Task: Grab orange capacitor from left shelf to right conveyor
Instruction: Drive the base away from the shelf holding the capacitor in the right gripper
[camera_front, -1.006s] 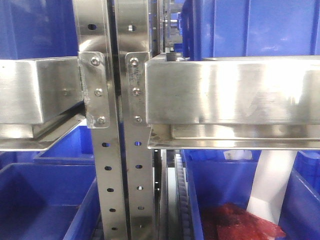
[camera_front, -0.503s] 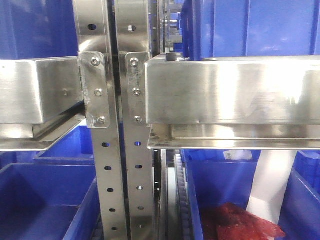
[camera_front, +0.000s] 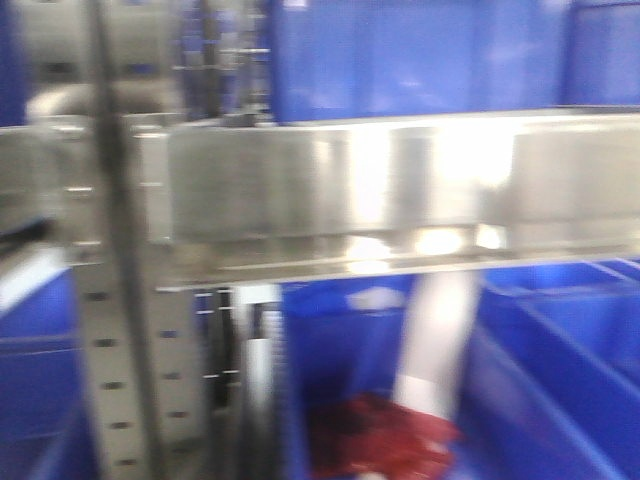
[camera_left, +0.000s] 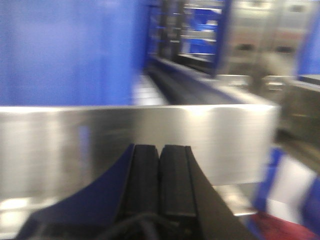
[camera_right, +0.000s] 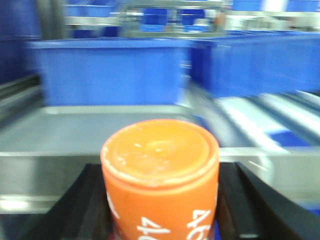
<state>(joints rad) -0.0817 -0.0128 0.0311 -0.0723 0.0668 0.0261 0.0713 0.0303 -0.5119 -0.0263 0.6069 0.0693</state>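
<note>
In the right wrist view my right gripper (camera_right: 160, 200) is shut on the orange capacitor (camera_right: 160, 170), a round orange cylinder with white print, held between the black fingers (camera_right: 90, 200). A steel shelf tray (camera_right: 75, 130) lies just beyond it. In the left wrist view my left gripper (camera_left: 159, 175) is shut and empty, its black pads pressed together, in front of a steel shelf rail (camera_left: 140, 135). Neither gripper shows in the front view. The conveyor cannot be made out for certain.
The front view is blurred: a steel shelf beam (camera_front: 400, 190), a perforated upright post (camera_front: 110, 380), blue bins above (camera_front: 420, 60) and below (camera_front: 540, 380), red parts (camera_front: 370, 440) in the lower bin, a white strip (camera_front: 435, 340). Blue bins (camera_right: 110, 70) stand beyond the tray.
The front view has swung: the shelf post and beam have shifted left in the frame, and the picture is now motion-blurred.
</note>
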